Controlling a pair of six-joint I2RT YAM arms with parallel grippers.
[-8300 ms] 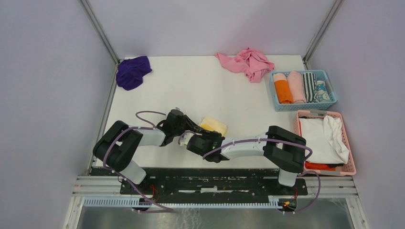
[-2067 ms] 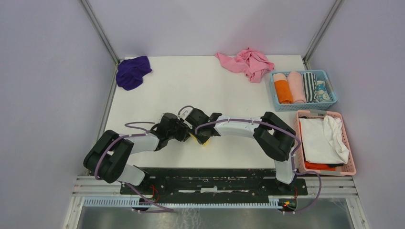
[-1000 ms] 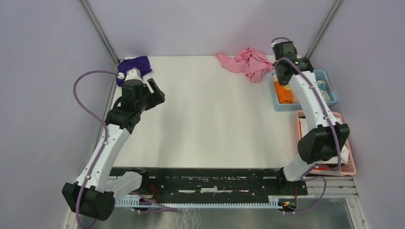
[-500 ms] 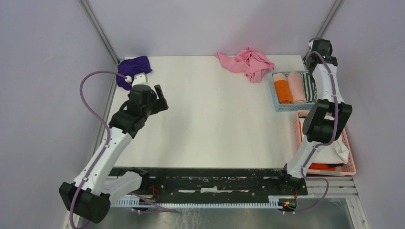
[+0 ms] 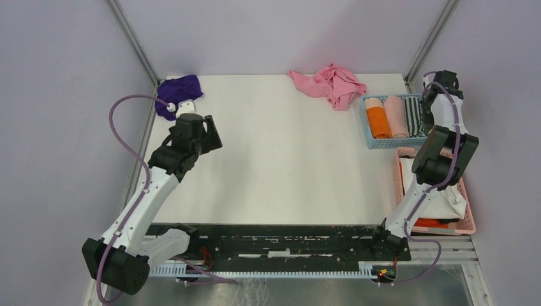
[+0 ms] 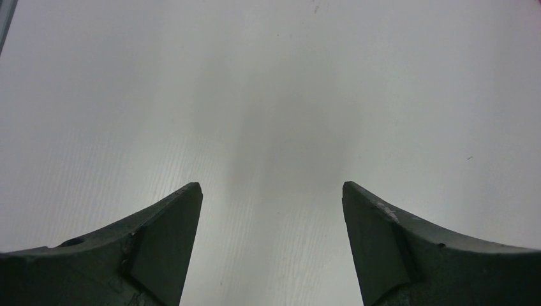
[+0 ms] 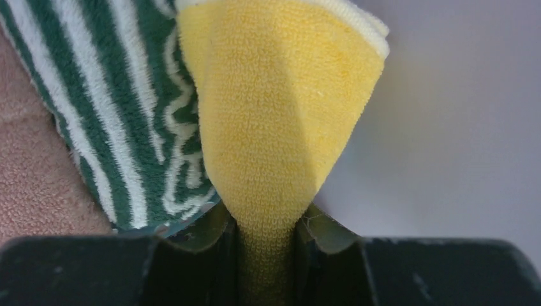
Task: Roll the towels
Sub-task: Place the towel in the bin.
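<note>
My right gripper (image 7: 266,229) pinches the yellow towel (image 7: 274,115) by the blue basket (image 5: 389,143) at two o'clock, while my left gripper (image 6: 271,186) gapes wide, empty, near the purple towel (image 5: 177,94) at eleven o'clock.

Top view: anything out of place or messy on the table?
Two cloths lie crumpled, unrolled: the purple towel at the far left corner and the pink cloth at the far edge. Nothing spilled or damaged.
</note>
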